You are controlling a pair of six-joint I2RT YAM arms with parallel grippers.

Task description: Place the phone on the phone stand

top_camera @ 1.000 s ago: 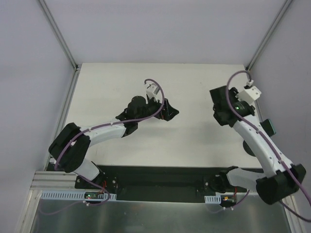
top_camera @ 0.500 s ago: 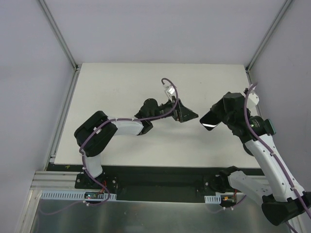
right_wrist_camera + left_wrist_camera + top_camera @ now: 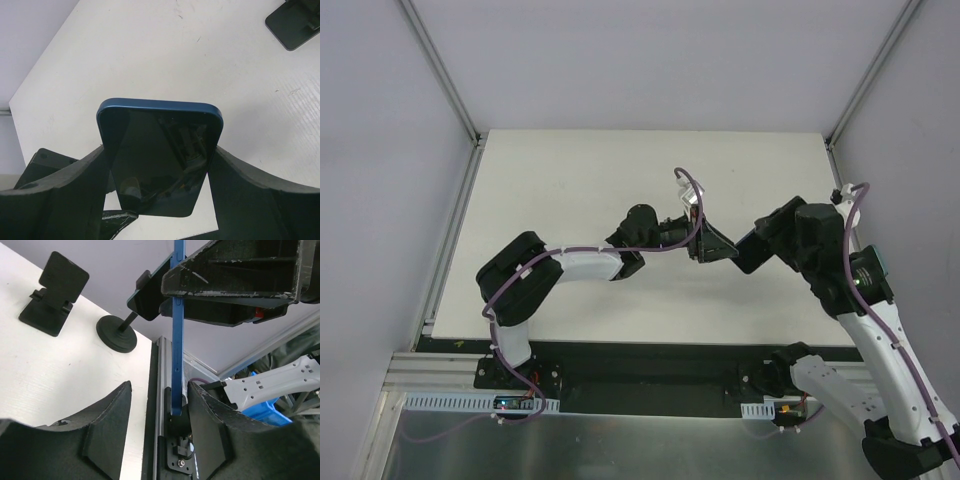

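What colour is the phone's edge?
Blue, around a glossy black face on the phone; it shows best in the right wrist view.

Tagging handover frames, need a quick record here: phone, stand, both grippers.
phone: blue-edged glossy dark phone, held off the white table, not on the stand
right gripper: shut on the phone's sides
left gripper: open, fingers flanking the phone's free end
stand: small matte black angled phone stand, empty, standing on the table
task state: placement not yet done

2 white arms [image 3: 585, 266], black joints [image 3: 516, 280], purple cables [image 3: 686, 174].
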